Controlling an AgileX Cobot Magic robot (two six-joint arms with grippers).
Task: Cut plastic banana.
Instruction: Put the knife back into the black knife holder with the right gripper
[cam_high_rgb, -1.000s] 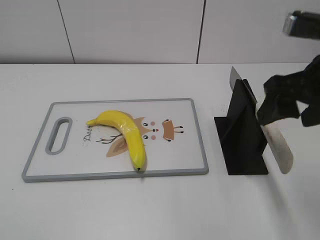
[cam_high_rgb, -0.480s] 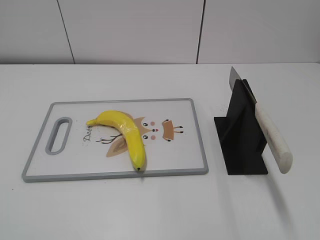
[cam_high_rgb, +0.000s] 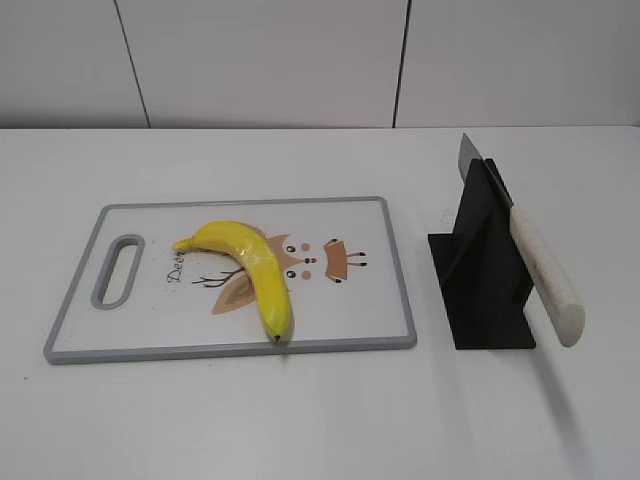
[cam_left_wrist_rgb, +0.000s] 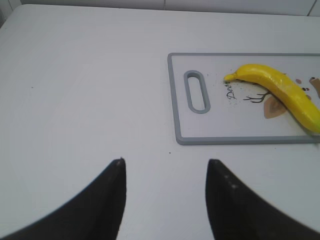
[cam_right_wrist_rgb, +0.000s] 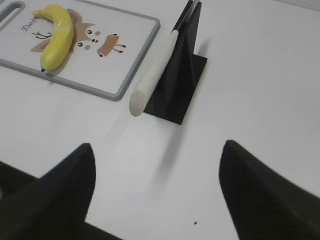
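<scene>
The yellow plastic banana (cam_high_rgb: 250, 268) lies whole on the white cutting board (cam_high_rgb: 380, 300) with a grey rim and a deer print. It also shows in the left wrist view (cam_left_wrist_rgb: 280, 92) and the right wrist view (cam_right_wrist_rgb: 56, 35). A knife (cam_high_rgb: 540, 270) with a white handle rests slanted in a black stand (cam_high_rgb: 485, 265), handle toward the front. Neither arm shows in the exterior view. My left gripper (cam_left_wrist_rgb: 165, 167) is open and empty over bare table left of the board. My right gripper (cam_right_wrist_rgb: 157, 150) is open and empty, in front of the stand.
The board (cam_left_wrist_rgb: 225, 140) has a handle slot (cam_high_rgb: 118, 270) at its left end. The knife handle (cam_right_wrist_rgb: 150, 75) juts out past the stand (cam_right_wrist_rgb: 185, 75) toward the front. A white wall stands behind the white table.
One second ago my right gripper was beside the knife handle at the right edge of the exterior view. It has since withdrawn out of that view. The knife stays in the stand.
</scene>
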